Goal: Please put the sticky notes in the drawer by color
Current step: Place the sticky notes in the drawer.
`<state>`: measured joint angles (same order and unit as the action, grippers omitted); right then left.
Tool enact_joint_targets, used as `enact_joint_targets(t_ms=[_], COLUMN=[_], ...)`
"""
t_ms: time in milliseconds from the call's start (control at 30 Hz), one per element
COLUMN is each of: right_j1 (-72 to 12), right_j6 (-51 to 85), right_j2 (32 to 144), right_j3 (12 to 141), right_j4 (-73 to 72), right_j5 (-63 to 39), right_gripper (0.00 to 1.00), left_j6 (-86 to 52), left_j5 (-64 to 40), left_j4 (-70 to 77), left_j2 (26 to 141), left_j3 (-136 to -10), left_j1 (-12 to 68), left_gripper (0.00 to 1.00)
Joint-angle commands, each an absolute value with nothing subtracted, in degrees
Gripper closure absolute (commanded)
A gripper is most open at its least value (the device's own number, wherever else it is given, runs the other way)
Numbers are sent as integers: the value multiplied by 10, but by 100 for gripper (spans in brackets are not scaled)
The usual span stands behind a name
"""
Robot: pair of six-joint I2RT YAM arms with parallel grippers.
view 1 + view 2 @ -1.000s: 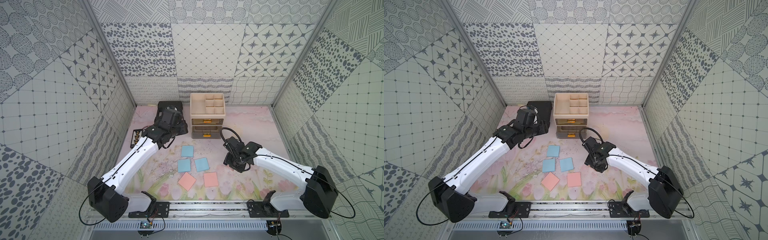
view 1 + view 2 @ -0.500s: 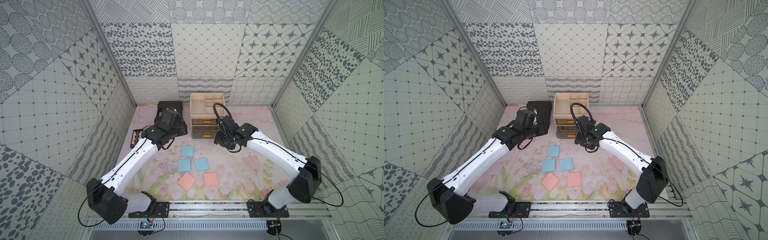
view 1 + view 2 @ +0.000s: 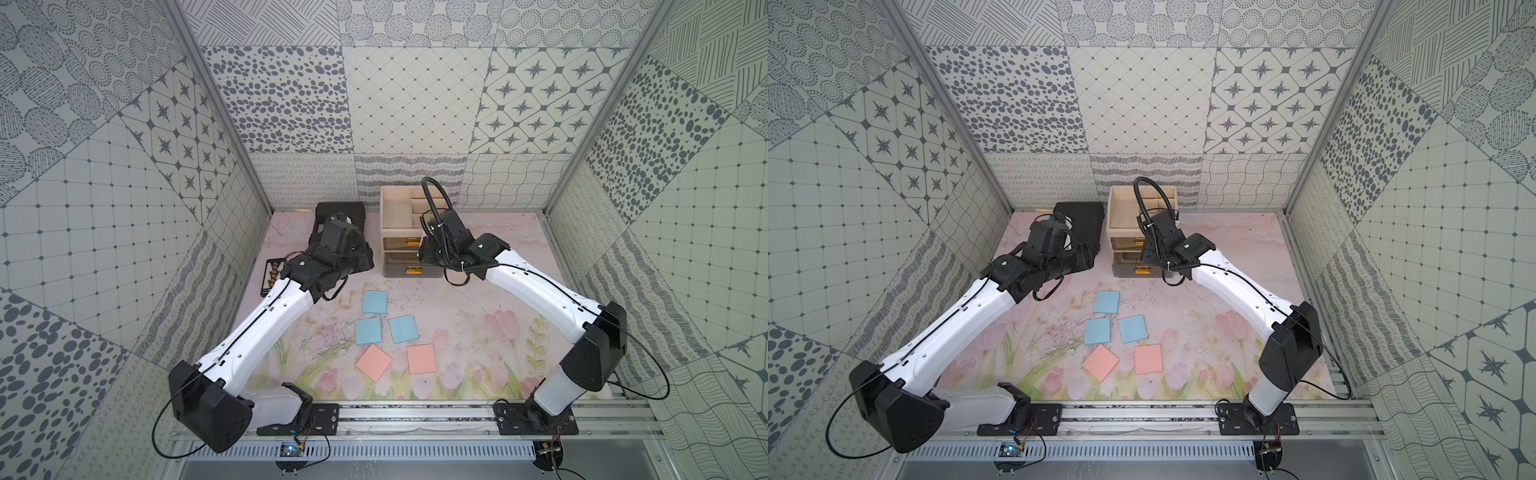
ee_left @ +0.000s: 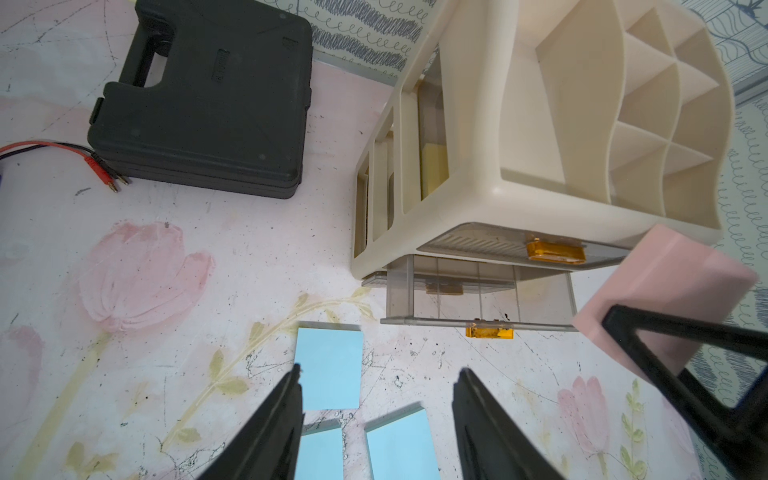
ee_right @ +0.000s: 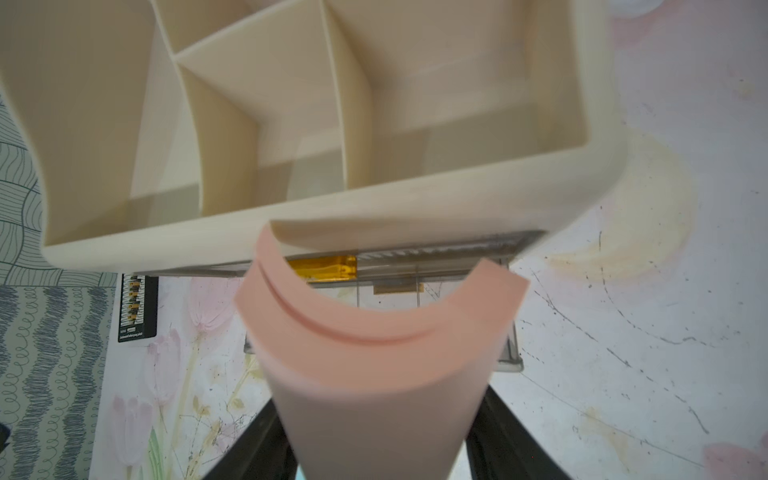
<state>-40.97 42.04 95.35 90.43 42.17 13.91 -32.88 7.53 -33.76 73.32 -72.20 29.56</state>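
The cream drawer cabinet point(image 3: 399, 216) stands at the back of the mat. A smoky drawer point(image 4: 478, 291) below its top one is pulled out. My right gripper point(image 5: 378, 415) is part open around a bent salmon-pink sticky note pad point(image 5: 374, 353), held just above that drawer's front. Three light blue notes point(image 3: 374, 301) point(image 3: 368, 331) point(image 3: 403, 328) and two pink ones point(image 3: 373, 362) point(image 3: 421, 359) lie flat mid-mat. Something yellow point(image 4: 434, 170) shows inside the top drawer. My left gripper point(image 4: 381, 370) hangs open and empty over the blue notes, left of the cabinet.
A flat black case point(image 3: 340, 214) lies left of the cabinet under my left wrist. Red-tipped leads point(image 4: 99, 166) trail beside it. A narrow black strip with gold parts point(image 3: 272, 276) sits by the left wall. Patterned walls close in three sides.
My right arm swung from the mat right of the notes up to the cabinet front, carrying the pink pad. The left arm has hardly moved.
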Motion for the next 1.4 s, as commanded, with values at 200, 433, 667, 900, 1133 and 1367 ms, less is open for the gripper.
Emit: enact_joint_targets(t_ms=[200, 433, 667, 900, 1133, 1367], right_j1=[-415, -416, -417, -417, -417, -417], right_j6=[316, 300, 290, 279, 262, 257], right_j2=[952, 946, 945, 945, 956, 956], right_j3=[874, 841, 801, 765, 757, 756], right_j4=[295, 269, 232, 187, 164, 159], right_j5=[216, 242, 267, 280, 286, 285], right_gripper=[38, 37, 37, 36, 32, 14], left_j6=[-323, -326, -329, -331, -333, -336], left_j5=[97, 94, 93, 94, 95, 95], left_j4=[-342, -342, -343, -343, -345, -346], left_j2=[725, 727, 730, 728, 727, 726], left_j3=[-723, -724, -723, -719, -718, -716], left_j1=[294, 294, 294, 294, 294, 294], left_gripper=[39, 39, 39, 39, 39, 39])
